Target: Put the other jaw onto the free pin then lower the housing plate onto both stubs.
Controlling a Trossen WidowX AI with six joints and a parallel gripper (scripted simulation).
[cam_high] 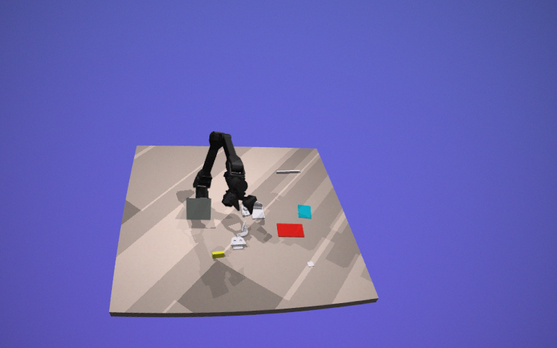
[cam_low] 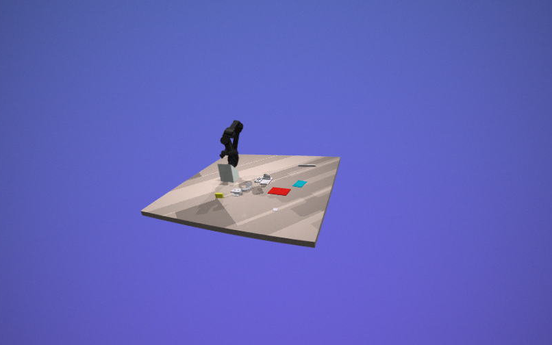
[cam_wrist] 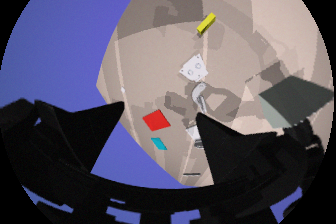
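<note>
Shows a curved grey-white piece (cam_high: 242,234) (cam_low: 247,187) (cam_wrist: 197,92), smooth, with a hooked end and a narrower shank. Lies on the tabletop (cam_high: 159,259) (cam_low: 269,227) (cam_wrist: 150,47), long axis running from the hook near the white holed plate (cam_high: 238,241) (cam_low: 235,191) (cam_wrist: 194,67) to the shank end pointing away from it. Cannot tell contact between the two. Shows two round features and small corner holes on the plate. Cannot make out gear teeth.

Beyond the shank, shows a pale flat-faced part (cam_high: 258,213) (cam_low: 264,181) (cam_wrist: 192,132) with a grey curved portion at one end. Cannot confirm pin engagement.

Above these parts, in the wrist view, shows the black gripper (cam_high: 245,210) (cam_low: 226,154) (cam_wrist: 160,110) spread wide, with tapered fingers and nothing between.

Farther out, shows a matt yellow block (cam_high: 218,254) (cam_low: 219,195) (cam_wrist: 206,23) near the holed plate; a flat red rectangle (cam_high: 289,230) (cam_low: 279,191) (cam_wrist: 156,120); a smaller cyan panel (cam_high: 304,211) (cam_low: 299,183) (cam_wrist: 159,143); a tiny white chip (cam_high: 310,264) (cam_low: 274,209) (cam_wrist: 123,90); a slender grey bar (cam_high: 288,171) (cam_low: 307,165) (cam_wrist: 191,174); and, at the arm's foot, a grey-green block (cam_high: 198,208) (cam_low: 227,172) (cam_wrist: 295,94) with flat faces.
</note>
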